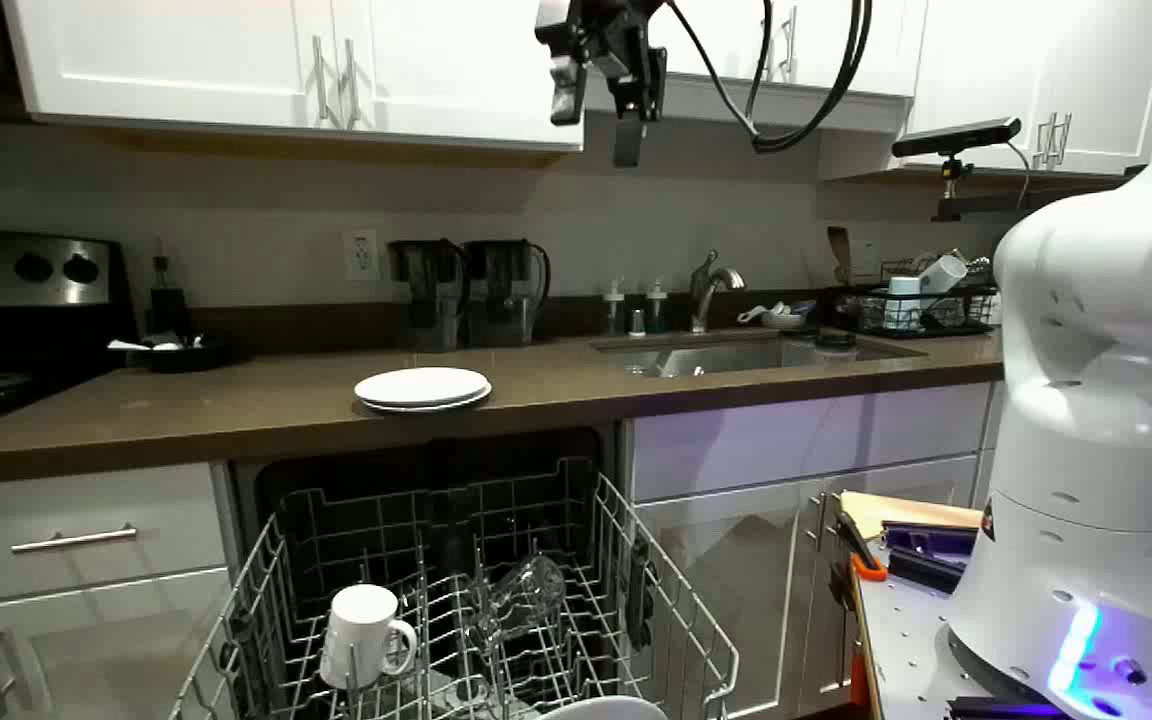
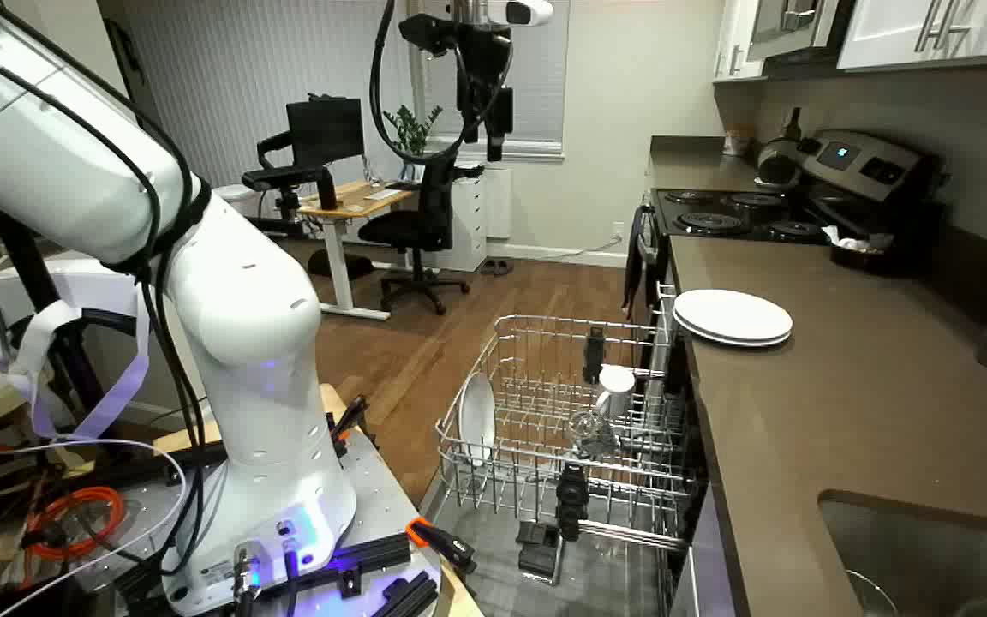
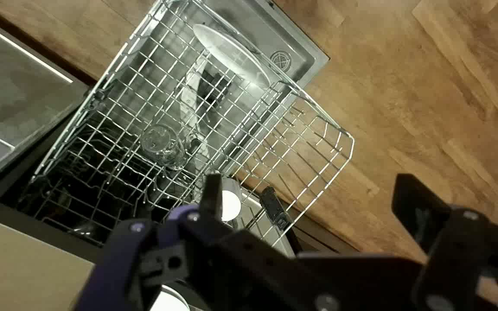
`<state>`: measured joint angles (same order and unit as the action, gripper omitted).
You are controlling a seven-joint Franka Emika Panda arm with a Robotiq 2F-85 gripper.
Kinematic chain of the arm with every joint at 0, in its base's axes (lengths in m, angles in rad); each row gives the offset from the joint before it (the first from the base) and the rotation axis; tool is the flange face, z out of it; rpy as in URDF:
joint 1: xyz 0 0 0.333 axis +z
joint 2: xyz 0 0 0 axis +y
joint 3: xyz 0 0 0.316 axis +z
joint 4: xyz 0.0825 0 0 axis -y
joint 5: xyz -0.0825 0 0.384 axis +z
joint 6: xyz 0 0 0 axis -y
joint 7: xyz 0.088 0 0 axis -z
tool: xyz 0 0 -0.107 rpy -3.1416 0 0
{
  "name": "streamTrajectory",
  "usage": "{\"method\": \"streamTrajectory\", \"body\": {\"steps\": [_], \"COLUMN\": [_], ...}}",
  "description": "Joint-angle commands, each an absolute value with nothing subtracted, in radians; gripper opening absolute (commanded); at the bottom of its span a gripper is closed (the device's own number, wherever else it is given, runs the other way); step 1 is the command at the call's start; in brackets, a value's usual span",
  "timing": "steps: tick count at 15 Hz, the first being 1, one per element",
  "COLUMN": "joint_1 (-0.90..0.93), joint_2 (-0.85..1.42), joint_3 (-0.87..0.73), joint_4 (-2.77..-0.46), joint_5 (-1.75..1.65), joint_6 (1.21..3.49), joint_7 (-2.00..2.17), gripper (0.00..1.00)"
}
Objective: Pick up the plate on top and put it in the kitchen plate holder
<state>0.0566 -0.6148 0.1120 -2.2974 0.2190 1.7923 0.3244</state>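
In an exterior view, the top plate (image 1: pixel 423 384) lies upon a lower plate (image 1: pixel 426 408) on the worktop (image 1: pixel 236 400), so picking seems not yet done. In an exterior view, another plate (image 2: pixel 476 418) stands in the plate holder (image 2: pixel 536 411). In the wrist view, the gripper (image 3: pixel 308 194) holds nothing, its fingers (image 3: pixel 417 211) wide apart; placing is also left
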Motion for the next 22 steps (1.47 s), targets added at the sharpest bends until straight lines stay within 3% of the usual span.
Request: {"method": "streamTrajectory", "body": {"steps": [1,13,22], "joint_1": [0.046,0.046,0.058], "joint_2": [-0.615,-0.615,-0.299], "joint_3": [0.119,0.119,0.245], "joint_4": [-2.295,-2.295,-2.346], "joint_5": [0.224,0.224,0.039], "joint_6": [1.789,1.789,2.088], "joint_7": [0.320,0.320,0.335], "gripper": [1.00,1.00,1.00]}}
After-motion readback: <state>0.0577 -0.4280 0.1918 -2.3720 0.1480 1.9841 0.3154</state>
